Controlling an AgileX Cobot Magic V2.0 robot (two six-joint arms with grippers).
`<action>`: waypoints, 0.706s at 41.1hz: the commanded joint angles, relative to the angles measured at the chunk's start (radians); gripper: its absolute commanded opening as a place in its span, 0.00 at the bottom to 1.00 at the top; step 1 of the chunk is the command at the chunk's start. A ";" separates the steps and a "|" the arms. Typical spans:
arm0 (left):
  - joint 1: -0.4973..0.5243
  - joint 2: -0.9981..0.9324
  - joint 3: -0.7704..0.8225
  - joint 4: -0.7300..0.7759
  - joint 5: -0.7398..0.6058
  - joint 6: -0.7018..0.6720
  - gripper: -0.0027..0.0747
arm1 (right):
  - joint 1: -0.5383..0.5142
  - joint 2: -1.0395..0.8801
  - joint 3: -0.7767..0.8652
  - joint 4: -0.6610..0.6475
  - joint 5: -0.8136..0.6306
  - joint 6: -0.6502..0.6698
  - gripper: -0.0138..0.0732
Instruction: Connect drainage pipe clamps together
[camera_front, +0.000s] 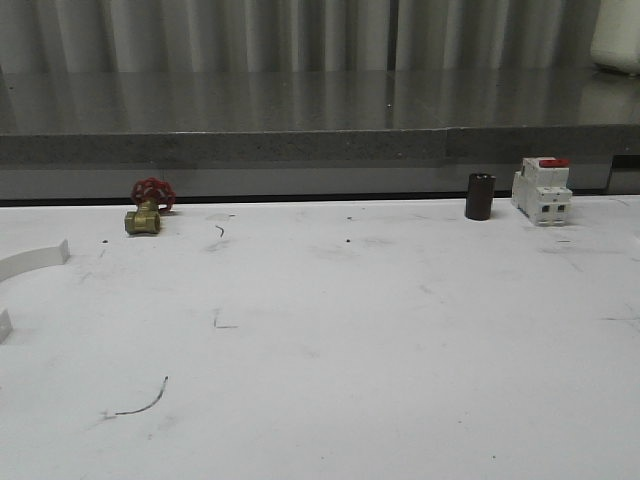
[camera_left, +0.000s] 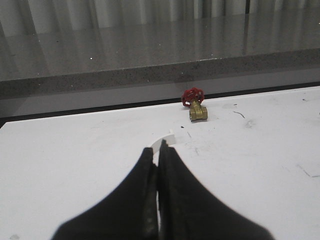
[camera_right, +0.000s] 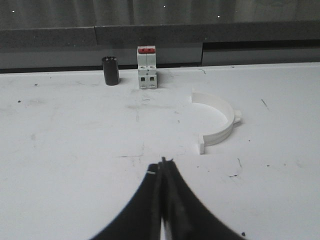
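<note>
White table (camera_front: 350, 340) — clamp half (camera_right: 216, 121) ahead of closed right gripper (camera_right: 162, 162); other half ahead of closed left gripper (camera_left: 159, 149).

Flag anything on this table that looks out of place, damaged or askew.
Nothing looks damaged or spilled. The two clamp halves lie far apart: one at the table's far left edge, the other off to the right near the breaker. Both pincers, left and right, are shut and empty. The tabletop bears only dark scuffs.
</note>
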 joint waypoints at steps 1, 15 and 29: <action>0.001 -0.020 -0.002 -0.021 -0.180 -0.004 0.01 | -0.006 -0.017 -0.018 0.003 -0.133 -0.001 0.03; 0.001 0.047 -0.315 -0.008 -0.100 -0.004 0.01 | -0.006 0.015 -0.325 -0.008 0.042 -0.001 0.03; 0.001 0.335 -0.504 0.047 0.096 -0.004 0.01 | -0.006 0.288 -0.493 0.007 0.144 -0.001 0.03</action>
